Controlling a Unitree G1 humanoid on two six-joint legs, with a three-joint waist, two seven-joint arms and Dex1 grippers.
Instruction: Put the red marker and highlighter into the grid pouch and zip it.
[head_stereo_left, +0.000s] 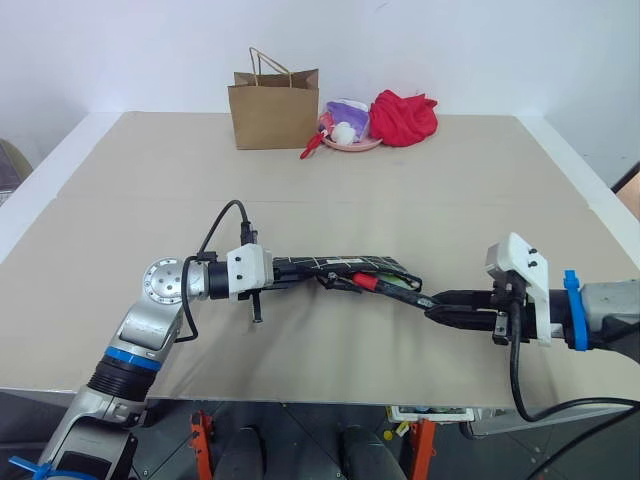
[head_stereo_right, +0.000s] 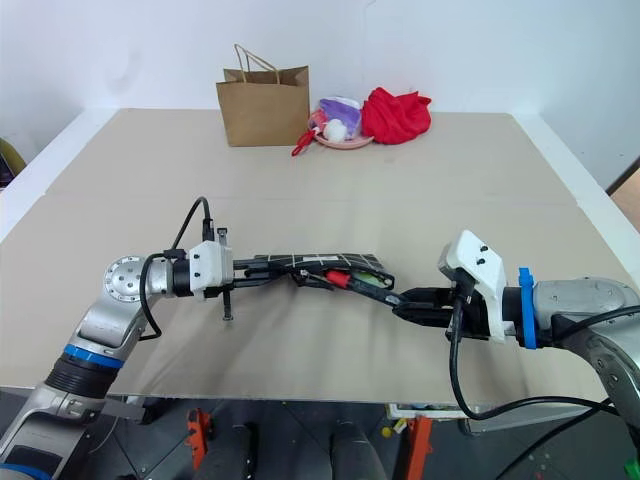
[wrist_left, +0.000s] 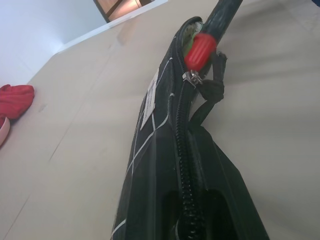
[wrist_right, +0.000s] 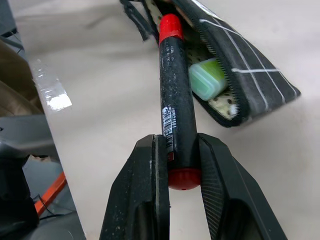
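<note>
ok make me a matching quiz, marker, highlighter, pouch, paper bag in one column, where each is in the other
Things:
1. marker
2. highlighter
3. pouch
4. paper bag

Places:
A. standing at the table's far edge
B. lying inside the open pouch
C. gripped at one end by the left gripper
D. clamped in the right gripper, tip at the pouch mouth

Pairs: 1-D, 2-B, 3-C, 4-A

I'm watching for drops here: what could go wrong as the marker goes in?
The right hand pinches the slim red-and-black marker only near its tail, so it might pivot. Its red tip sits at the black grid-lined fabric pouch opening and could catch on the zipper. The light green highlighter inside may block it.
</note>
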